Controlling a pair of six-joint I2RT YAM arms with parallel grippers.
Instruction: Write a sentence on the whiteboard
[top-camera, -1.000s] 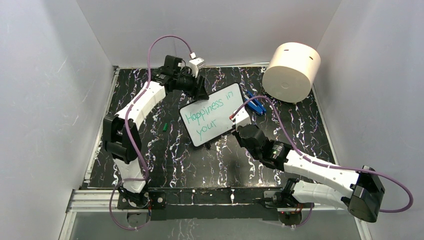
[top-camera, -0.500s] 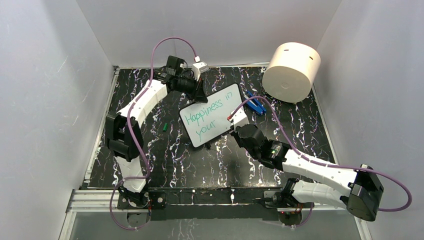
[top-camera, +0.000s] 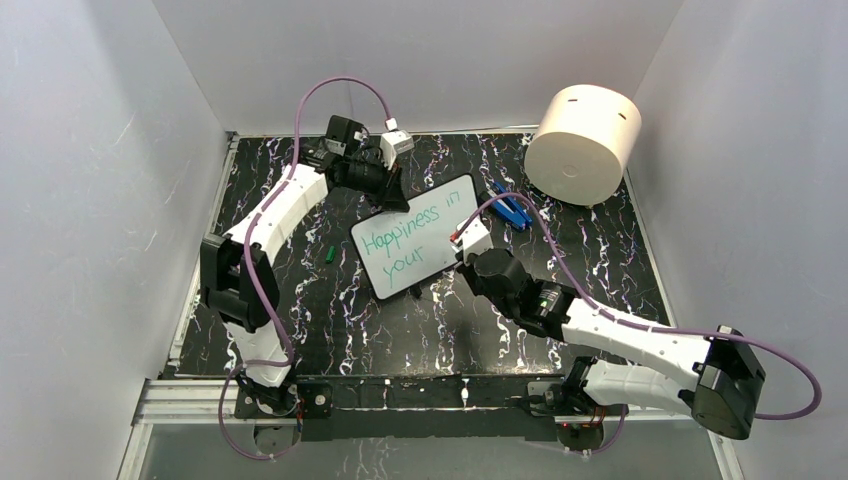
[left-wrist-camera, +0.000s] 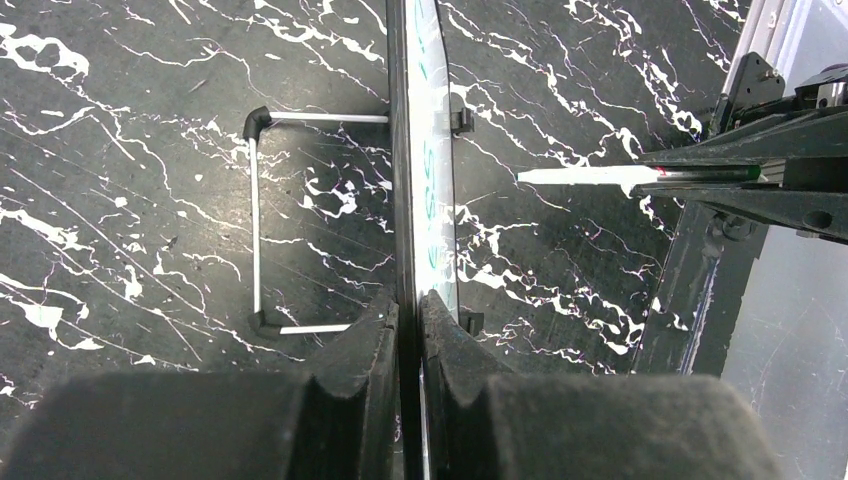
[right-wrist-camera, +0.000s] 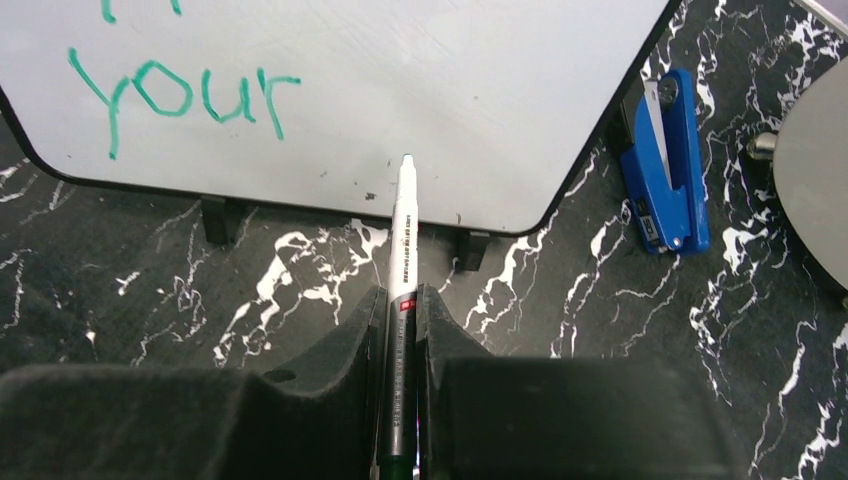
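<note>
While the whiteboard (top-camera: 442, 254) stood near the middle of the desk (top-camera: 350, 340), its top rim was clamped between the closed fingers of the left gripper (left-wrist-camera: 408, 308). A white marker (right-wrist-camera: 403, 225) was pinched tight in the right gripper (right-wrist-camera: 399, 305), its tip just right of "your" in the sentence (top-camera: 404, 237).

Teal-green sentence (top-camera: 408, 232) (black-framed white whiteboard (top-camera: 436, 254))
</note>
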